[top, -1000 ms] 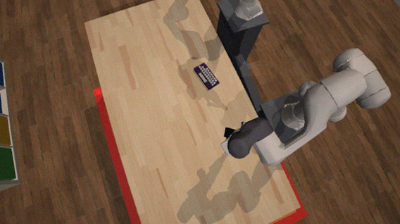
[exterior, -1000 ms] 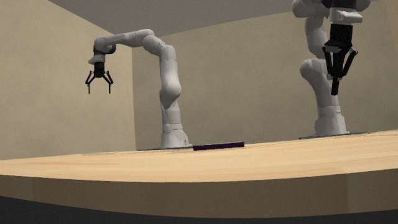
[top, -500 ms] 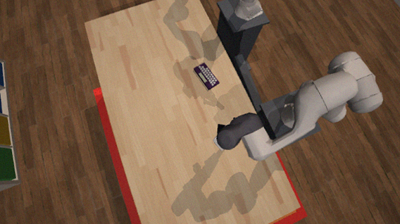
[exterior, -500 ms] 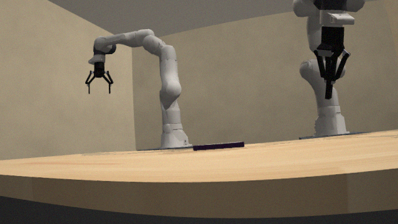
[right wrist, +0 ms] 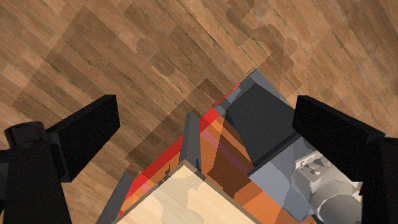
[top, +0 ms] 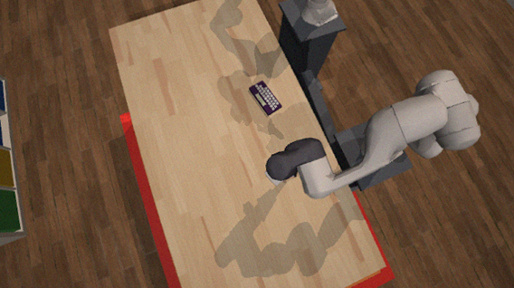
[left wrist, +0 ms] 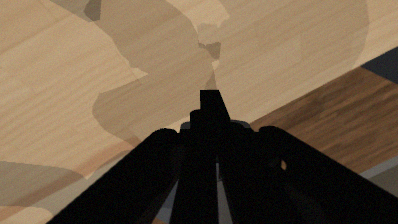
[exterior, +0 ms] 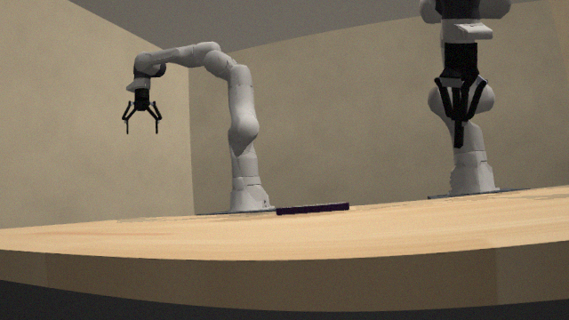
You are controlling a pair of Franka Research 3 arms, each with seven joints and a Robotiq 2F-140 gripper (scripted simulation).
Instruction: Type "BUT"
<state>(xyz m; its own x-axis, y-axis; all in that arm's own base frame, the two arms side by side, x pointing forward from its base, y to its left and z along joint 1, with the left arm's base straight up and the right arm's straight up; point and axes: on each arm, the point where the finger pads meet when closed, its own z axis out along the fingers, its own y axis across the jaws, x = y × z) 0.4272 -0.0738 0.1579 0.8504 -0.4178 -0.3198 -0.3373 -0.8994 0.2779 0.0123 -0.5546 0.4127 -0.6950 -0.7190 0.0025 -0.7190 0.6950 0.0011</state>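
1. Keyboard (top: 262, 99) (exterior: 313, 208) lies flat on the table (top: 171, 133) (exterior: 267, 240) (left wrist: 40, 75) (right wrist: 165, 210), near the long edge on the robot side, toward the short edge at the top of the overhead view.
2. Its long axis runs roughly along that long edge, turned slightly off it. Space bar side faces the opposite long edge. Letters too small to read; you'll need the key layout confirmed before any press.
3. Left gripper (exterior: 458, 144) (left wrist: 210, 95): fingers together, nothing between them, pointing down, well above the wood. Makes a narrow poker.
4. Left arm (top: 418, 116) (exterior: 471, 173) is your nearer one. Its wrist hangs inside the robot-side edge; from there the keyboard lies toward the top short edge, a travel mostly parallel to the long edge. Keyboard is outside the left wrist view.
5. Right gripper (exterior: 141, 131) (right wrist: 207, 115): fingers wide apart, holding nothing, out past the table's corner over the floor. Best left out of it, I'd say.
6. Judgement: approach phase, no key being touched. Bring the tips over B while high, square up to the key rows, then lower gently. Slanted rows could put you on a neighbouring key; a fast drop could break the board.
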